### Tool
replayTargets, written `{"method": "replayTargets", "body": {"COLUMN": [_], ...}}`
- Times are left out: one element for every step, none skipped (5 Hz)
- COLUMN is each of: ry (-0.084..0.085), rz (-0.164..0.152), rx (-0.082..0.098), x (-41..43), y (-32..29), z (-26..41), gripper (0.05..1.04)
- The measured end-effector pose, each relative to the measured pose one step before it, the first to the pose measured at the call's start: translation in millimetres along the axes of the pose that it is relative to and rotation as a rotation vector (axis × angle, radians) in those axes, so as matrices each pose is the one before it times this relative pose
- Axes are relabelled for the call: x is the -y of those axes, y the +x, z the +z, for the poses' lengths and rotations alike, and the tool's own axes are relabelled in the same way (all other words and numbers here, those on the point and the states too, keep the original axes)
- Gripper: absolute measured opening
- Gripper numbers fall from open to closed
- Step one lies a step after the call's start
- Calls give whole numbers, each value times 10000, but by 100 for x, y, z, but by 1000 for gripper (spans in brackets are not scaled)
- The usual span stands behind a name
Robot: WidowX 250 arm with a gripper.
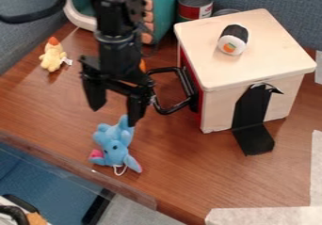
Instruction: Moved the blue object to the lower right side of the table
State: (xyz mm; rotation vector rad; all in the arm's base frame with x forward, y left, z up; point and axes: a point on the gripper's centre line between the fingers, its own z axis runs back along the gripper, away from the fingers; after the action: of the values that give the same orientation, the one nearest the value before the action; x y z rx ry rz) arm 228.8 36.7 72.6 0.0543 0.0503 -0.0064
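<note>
Arm (pixel 118 28) upright, hand (pixel 114 116) downward, fingers (pixel 95 95) apart

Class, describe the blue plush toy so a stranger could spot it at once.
On the brown table, find the wooden box. Left of it, nearer the front edge, lies a blue plush animal. Its pink patches and white loop set it apart from the yellow plush farther back.

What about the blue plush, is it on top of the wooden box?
No, the blue plush lies on the brown tabletop, near its front edge and apart from the wooden box.
</note>
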Motion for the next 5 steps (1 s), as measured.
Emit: {"method": "replayTargets", "body": {"ry": [440,395,83,-203,-61], "rz": [12,44,75,30,18], "rx": [-123,-396,-170,-503,-96], "x": [-644,-639,-407,42,-25], "y": [-379,-23,-33,-469,-37], "z": [-1099,-1946,-1609,-866,-68], "gripper": [1001,1001,1001,949,660]}}
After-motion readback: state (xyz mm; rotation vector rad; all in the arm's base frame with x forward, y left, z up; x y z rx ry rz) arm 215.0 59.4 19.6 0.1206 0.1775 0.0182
